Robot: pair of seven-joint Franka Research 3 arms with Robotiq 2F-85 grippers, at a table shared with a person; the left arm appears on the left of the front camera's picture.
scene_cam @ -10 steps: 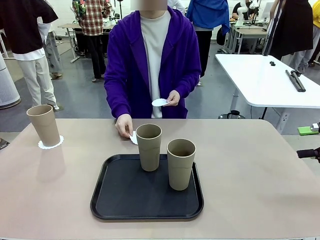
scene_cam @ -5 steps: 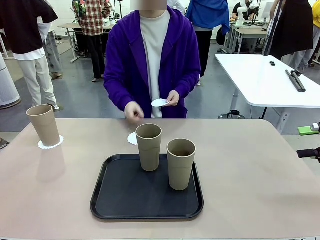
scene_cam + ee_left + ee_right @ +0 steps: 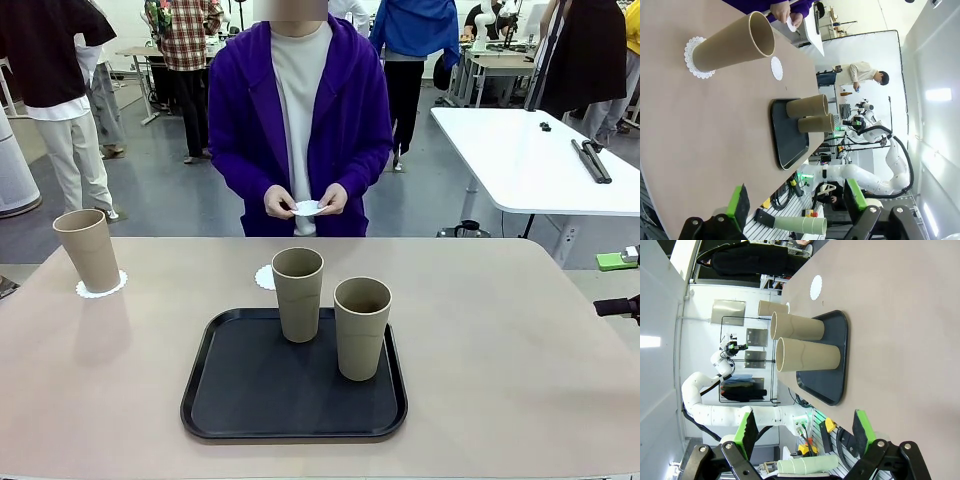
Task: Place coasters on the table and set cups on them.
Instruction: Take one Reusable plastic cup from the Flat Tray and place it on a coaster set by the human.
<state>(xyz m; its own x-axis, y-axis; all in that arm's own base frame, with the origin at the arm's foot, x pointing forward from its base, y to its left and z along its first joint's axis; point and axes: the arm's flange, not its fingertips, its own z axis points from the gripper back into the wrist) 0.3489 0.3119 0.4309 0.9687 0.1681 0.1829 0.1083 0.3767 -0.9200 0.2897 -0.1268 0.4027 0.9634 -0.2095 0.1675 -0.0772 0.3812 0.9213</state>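
At the far edge of the beige table (image 3: pixel 500 340), the coaster-laying step was under way. One tan cup (image 3: pixel 88 248) stood on its doily (image 3: pixel 101 287) at the robot's left. A second doily (image 3: pixel 264 277) lay bare just beyond the black tray (image 3: pixel 230 400), partly hidden behind the farther of the two cups on it. Those were the rear cup (image 3: pixel 298 292) and the front cup (image 3: pixel 362 326).

The next move probably called for laying down the third doily (image 3: pixel 307 208) and then lifting a tray cup onto the bare one, lowered upright and centred so the paper did not slide.

The person's one hand (image 3: pixel 281 203) and other hand (image 3: pixel 332 198) were loosely curled, pinching that third doily between the fingertips at waist height, well above the tabletop.

The left gripper (image 3: pixel 796 202) and right gripper (image 3: pixel 805 432) hung with jaws spread wide, holding nothing.
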